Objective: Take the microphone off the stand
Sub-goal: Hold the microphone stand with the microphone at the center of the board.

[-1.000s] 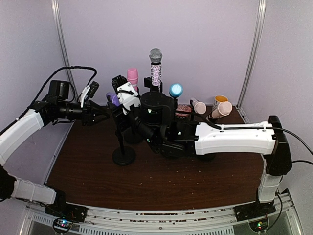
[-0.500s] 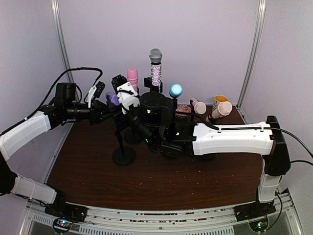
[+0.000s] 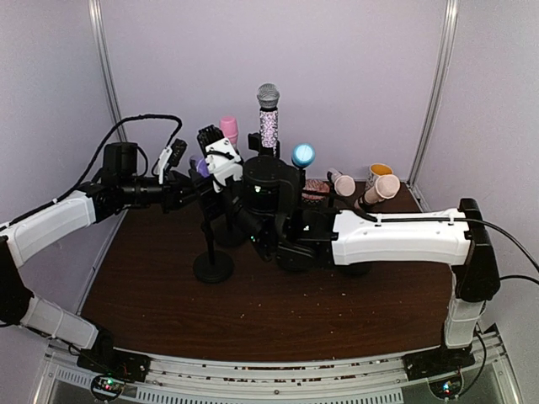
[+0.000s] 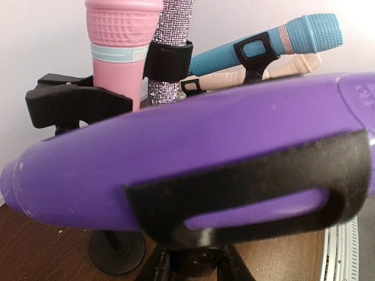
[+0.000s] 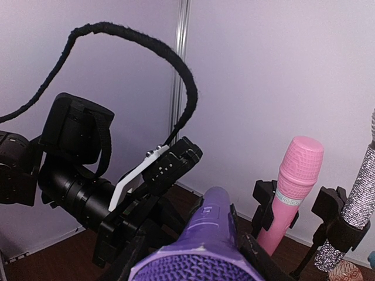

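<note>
Two arms meet at about ten o'clock on the dark brown wooden table [image 3: 278,316]. From nine o'clock the left gripper [image 3: 187,194] reaches level and rightward to the stand's neck, just under the clip holding the smooth purple plastic microphone [image 4: 176,146]. In the left wrist view its dark fingers [image 5: 120,257] flank that neck, but I cannot tell whether they press on it or stand off.

The purple plastic microphone lies nearly horizontal in the black clip [image 4: 252,187] atop the black round-footed stand [image 3: 213,268], with its mesh head pointing toward the right arm. Just to the right, the right gripper [image 3: 212,156] sits at the microphone's head end, over the stand's post. Its jaws are hidden, so I cannot tell whether they are apart or closed on anything.

Behind, from eleven toward two o'clock along the back edge, stand other clipped microphones. A pink plastic microphone [image 3: 228,130] and a tall silver glitter microphone [image 3: 269,118] are upright. Next come a blue-headed microphone [image 3: 303,155] and two tilted peach-coloured microphones [image 3: 383,187]. The white right arm [image 3: 404,237] stretches in low from three o'clock.
</note>
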Tool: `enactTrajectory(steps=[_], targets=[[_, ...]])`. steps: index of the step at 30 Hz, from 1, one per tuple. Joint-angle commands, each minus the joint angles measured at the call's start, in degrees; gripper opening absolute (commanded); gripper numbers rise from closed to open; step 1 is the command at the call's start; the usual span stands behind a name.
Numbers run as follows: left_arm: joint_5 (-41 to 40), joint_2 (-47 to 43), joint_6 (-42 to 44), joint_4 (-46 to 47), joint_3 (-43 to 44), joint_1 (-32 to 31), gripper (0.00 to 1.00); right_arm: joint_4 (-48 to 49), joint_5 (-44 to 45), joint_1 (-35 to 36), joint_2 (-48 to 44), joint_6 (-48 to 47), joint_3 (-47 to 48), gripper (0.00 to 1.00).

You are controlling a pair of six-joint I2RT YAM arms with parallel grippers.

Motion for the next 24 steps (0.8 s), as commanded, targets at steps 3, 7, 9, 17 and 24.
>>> enactTrajectory(steps=[3, 7, 9, 17, 24], targets=[[3.54, 0.73, -1.33, 5.08, -0.51, -0.8, 0.41, 1.43, -8.96, 1.74, -2.56, 1.32, 1.02, 0.06], [4.64, 0.5, -1.11, 4.27, -0.89, -0.84, 0.46, 0.04, -11.36, 2.16, -2.44, 1.59, 2.19, 0.06], [4.66, 0.26, -1.08, 4.45, -1.46, -0.9, 0.43, -0.05, -11.37, 2.39, -2.27, 1.5, 2.64, 0.06], [0.67, -1.61, -2.49, 6.96, -3.92, -0.9, 0.0, -0.26, -9.26, 2.8, -2.66, 0.1, 2.02, 0.04], [-3.16, -1.7, -5.3, 8.58, -4.18, -0.12, 0.0, 1.01, -8.12, 3.66, -7.02, -1.38, -1.27, 0.01]])
